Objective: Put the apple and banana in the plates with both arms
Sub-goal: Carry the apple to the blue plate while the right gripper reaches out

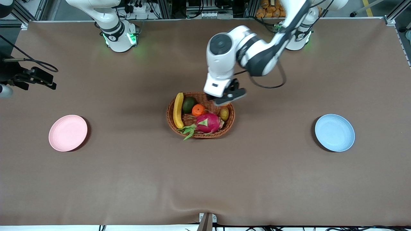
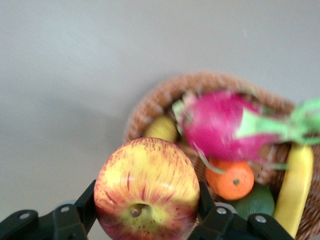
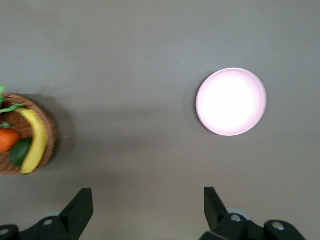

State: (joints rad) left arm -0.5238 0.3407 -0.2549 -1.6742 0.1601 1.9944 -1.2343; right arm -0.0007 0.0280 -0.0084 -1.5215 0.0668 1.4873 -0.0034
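My left gripper [image 1: 229, 96] is over the wicker basket's [image 1: 200, 135] rim, on the side toward the left arm's base. In the left wrist view it [image 2: 146, 202] is shut on the apple [image 2: 146, 187], red with yellow streaks; the apple is hidden in the front view. The banana [image 1: 178, 110] lies in the basket along its edge toward the right arm's end, and also shows in both wrist views [image 2: 295, 187] [image 3: 36, 142]. The pink plate [image 1: 68, 132] [image 3: 231, 101] and the blue plate [image 1: 334, 132] are empty. My right gripper [image 3: 148, 200] is open and empty, high above the table near the pink plate's end [image 1: 43, 79].
The basket also holds a magenta dragon fruit [image 1: 208, 123], an orange [image 1: 198, 110], a dark green avocado [image 1: 188, 104] and a small yellow-brown fruit [image 1: 224, 113]. Brown cloth covers the table between the basket and each plate.
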